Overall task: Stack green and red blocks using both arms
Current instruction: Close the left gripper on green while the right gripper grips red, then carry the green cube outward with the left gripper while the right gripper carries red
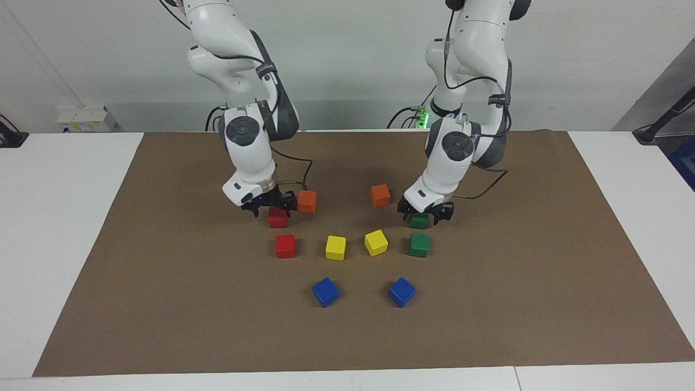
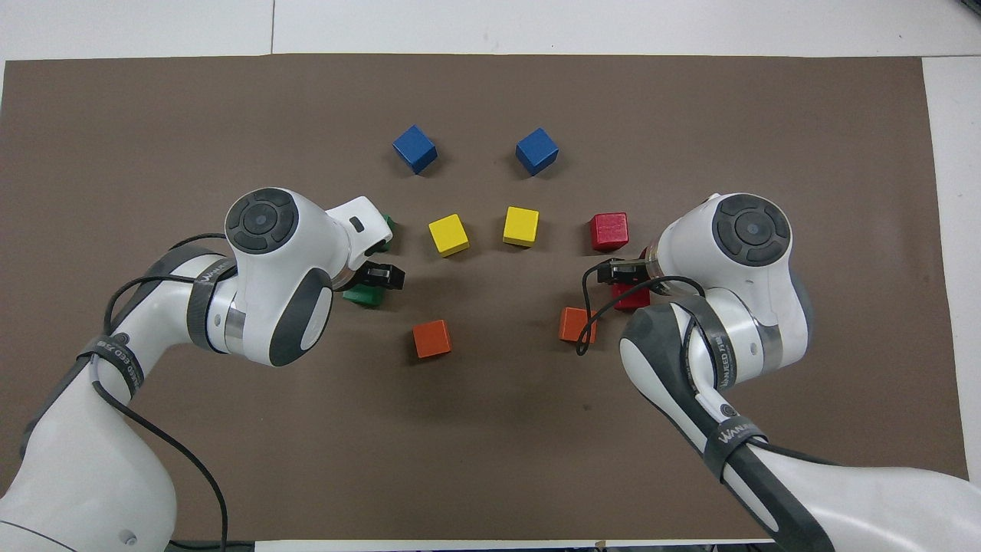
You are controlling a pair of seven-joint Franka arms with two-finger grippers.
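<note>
Two red blocks lie toward the right arm's end. My right gripper (image 1: 271, 210) is open and low over the one nearer the robots (image 1: 277, 219), its fingers still above the block's top. The other red block (image 1: 285, 246) sits free, farther out. Toward the left arm's end, my left gripper (image 1: 423, 216) is open and straddles the nearer green block (image 1: 418, 222). The farther green block (image 1: 419, 244) stands free. In the overhead view the left wrist hides most of that farther green block (image 2: 385, 228), and the right gripper (image 2: 625, 274) covers part of its red block (image 2: 631, 299).
Two orange cubes (image 1: 307, 201) (image 1: 380, 195) lie close beside the grippers, toward the middle of the mat. Two yellow cubes (image 1: 335, 247) (image 1: 376, 242) sit between the farther red and green blocks. Two blue cubes (image 1: 325, 291) (image 1: 401, 291) lie farthest out. A brown mat (image 1: 543, 304) covers the table.
</note>
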